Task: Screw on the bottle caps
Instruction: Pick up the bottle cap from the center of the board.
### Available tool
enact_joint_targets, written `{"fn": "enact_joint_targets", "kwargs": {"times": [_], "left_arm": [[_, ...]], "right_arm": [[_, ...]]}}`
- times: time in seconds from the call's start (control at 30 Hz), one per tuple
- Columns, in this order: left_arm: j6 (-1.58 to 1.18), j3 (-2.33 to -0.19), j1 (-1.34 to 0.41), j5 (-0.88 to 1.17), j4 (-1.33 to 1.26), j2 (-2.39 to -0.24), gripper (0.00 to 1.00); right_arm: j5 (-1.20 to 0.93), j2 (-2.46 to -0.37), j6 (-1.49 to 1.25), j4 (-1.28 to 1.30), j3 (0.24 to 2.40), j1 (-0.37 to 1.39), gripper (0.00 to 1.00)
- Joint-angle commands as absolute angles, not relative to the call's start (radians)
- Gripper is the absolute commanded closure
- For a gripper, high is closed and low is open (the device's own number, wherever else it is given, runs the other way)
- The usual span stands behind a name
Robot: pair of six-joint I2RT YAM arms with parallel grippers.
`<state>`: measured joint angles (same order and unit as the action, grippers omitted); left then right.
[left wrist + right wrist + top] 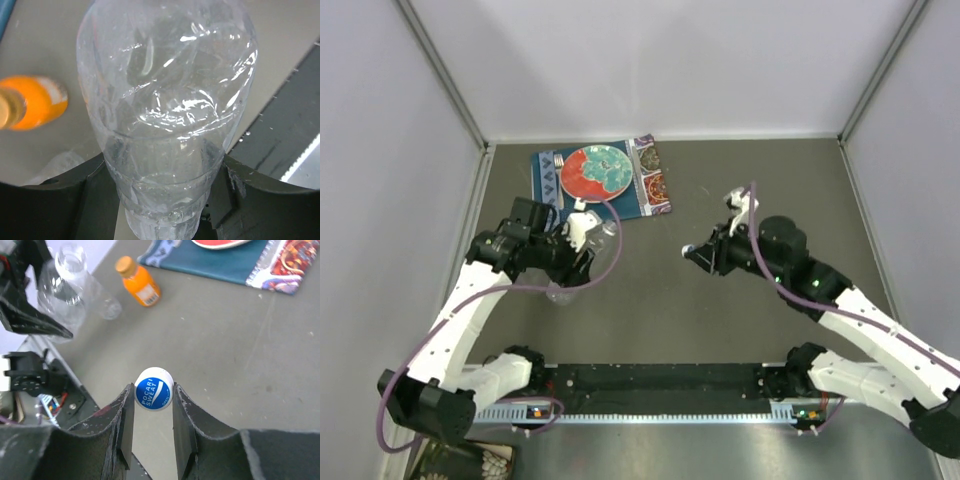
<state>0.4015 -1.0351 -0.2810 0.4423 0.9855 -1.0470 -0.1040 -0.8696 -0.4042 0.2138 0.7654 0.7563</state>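
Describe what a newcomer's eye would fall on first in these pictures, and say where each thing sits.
A white cap with a blue printed top is pinched between the right gripper's fingers. The left gripper clamps a crumpled clear bottle, which fills its wrist view. Beside it, a small orange bottle stands upright, and a red-and-teal plate lies on a patterned mat at the far side.

The cap is white with a round blue label lettered in white. The short bottle is bright orange with an amber top, the tall bottle clear. The plate is red with a teal patch, and the mat under the plate is dark blue with patterned ends
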Motion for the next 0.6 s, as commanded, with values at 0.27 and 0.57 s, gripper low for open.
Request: {"fn": "enact_joint_targets", "kwargs": {"times": [0.27,0.57], "left_arm": [[0.833,-1.483,-0.739,0.41,1.459,-1.144,0.69],[0.746,-1.554,-0.785,0.313,1.465,-1.216,0.69]], "right_arm": [[-0.77,-0.983,-0.267,0.356,1.166,0.65,0.78],[-0.834,-0.942,-0.224,0.434,1.209,0.649,0.77]]}}
